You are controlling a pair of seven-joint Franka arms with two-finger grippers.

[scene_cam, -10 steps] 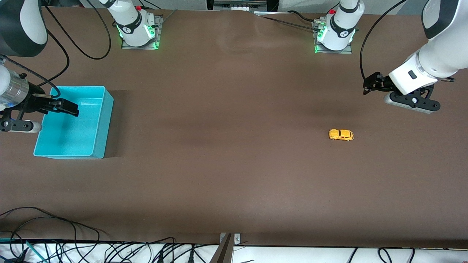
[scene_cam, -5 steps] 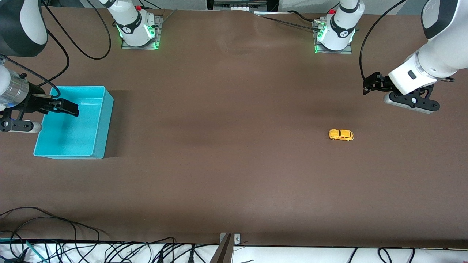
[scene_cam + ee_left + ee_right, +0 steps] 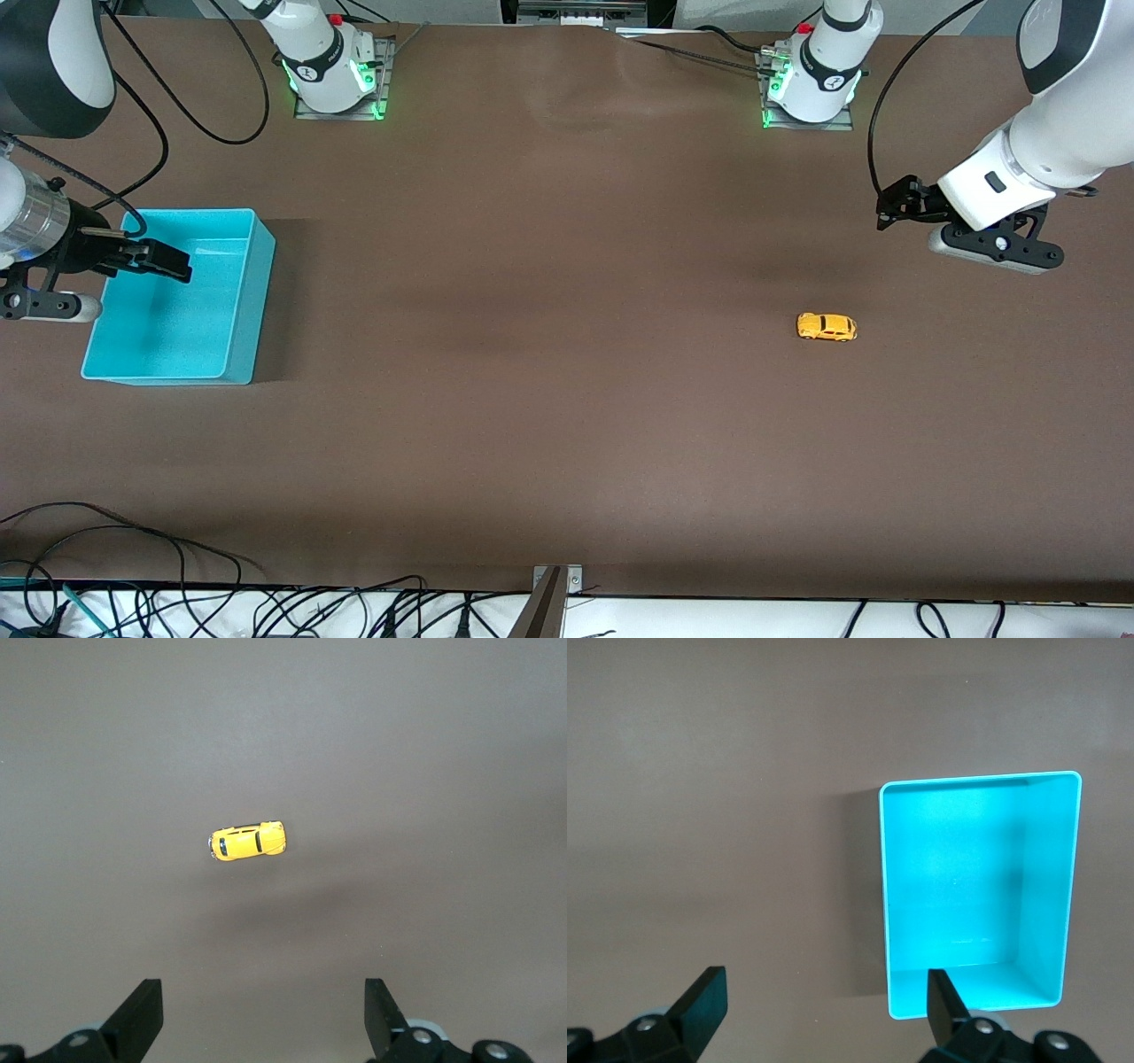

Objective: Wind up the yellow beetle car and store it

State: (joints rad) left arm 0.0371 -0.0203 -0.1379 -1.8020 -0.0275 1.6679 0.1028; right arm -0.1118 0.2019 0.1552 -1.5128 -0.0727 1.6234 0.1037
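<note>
Both jaws stand wide and empty. Across the brown table point(image 3: 567, 399), the turquoise bin point(image 3: 244, 292) sits empty at the right arm's end, with the right gripper point(image 3: 824, 1005) waiting over its edge. Over bare tabletop hangs the left gripper point(image 3: 263, 1019), the yellow beetle car point(image 3: 826, 326) lying nearby, untouched on its wheels. I'd judge nothing done yet: grasping, winding and storing all remain.

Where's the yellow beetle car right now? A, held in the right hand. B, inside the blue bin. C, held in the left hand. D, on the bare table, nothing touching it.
D: the yellow beetle car sits alone on the table, with the open left hand up in the air, off it.
</note>
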